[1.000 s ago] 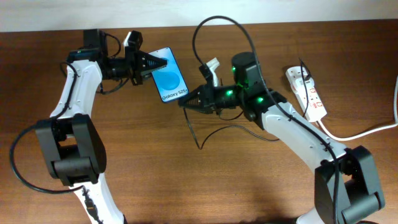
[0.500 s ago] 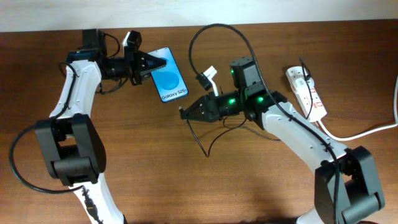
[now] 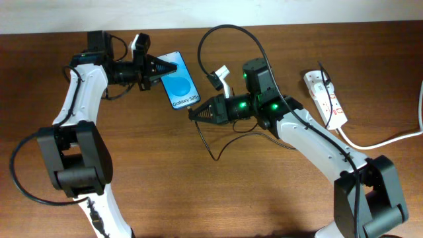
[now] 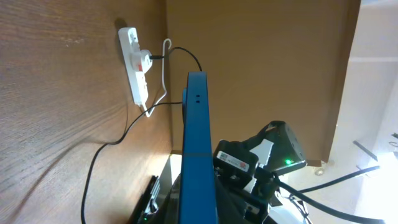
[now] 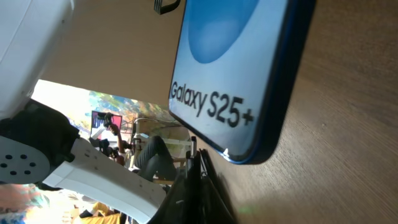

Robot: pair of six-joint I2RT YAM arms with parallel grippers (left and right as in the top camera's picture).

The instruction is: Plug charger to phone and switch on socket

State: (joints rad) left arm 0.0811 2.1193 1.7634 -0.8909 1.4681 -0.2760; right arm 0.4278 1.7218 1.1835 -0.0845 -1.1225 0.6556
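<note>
**Plug tip at the phone's lower end**

The phone (image 3: 180, 82) faces screen-up above the table (image 3: 198, 198), its 11 o'clock corner pinched in the closed left gripper (image 3: 170, 67). At its 5 o'clock end, the right gripper (image 3: 193, 114) is clamped on the charger (image 3: 228, 26). The socket (image 3: 326, 99) lies well apart at 3 o'clock.

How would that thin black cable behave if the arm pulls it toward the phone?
Probably floppy: the charger arcs and curls in loose loops over the table, so it should trail, not push. It looks thin and light, so it likely resists the right gripper little. Only the pinched tip seems steerable.
</note>
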